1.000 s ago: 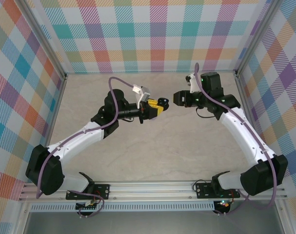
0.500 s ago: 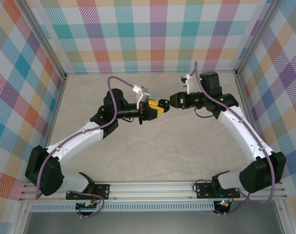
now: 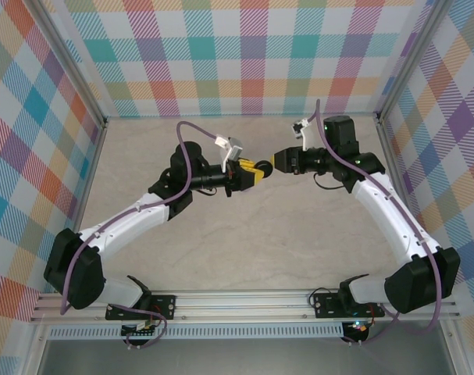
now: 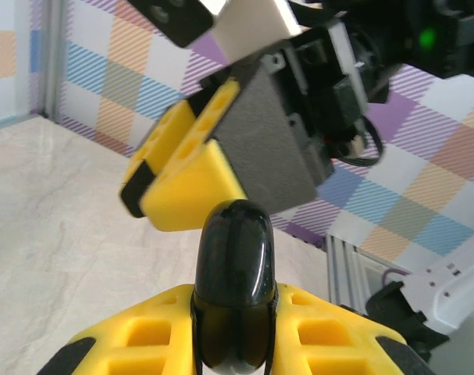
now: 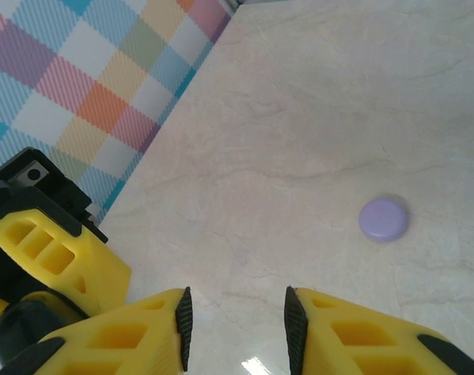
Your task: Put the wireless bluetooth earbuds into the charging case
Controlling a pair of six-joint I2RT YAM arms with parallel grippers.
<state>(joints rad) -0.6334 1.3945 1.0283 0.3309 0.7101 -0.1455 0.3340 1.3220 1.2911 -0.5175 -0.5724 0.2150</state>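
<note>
1. One black charging case sits edge-on, clamped in the left gripper above the tabletop.
2. One lilac charging case lies closed on the tabletop, at 8 o'clock from the right gripper.
3. The right gripper is spread and empty, at 3 o'clock of the black charging case.

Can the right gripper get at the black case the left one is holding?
Probably yes. The right gripper is open and faces the left gripper closely, with only the black case between them. The black case sits beside its finger gap, not in it, so a small sideways shift looks needed.
</note>
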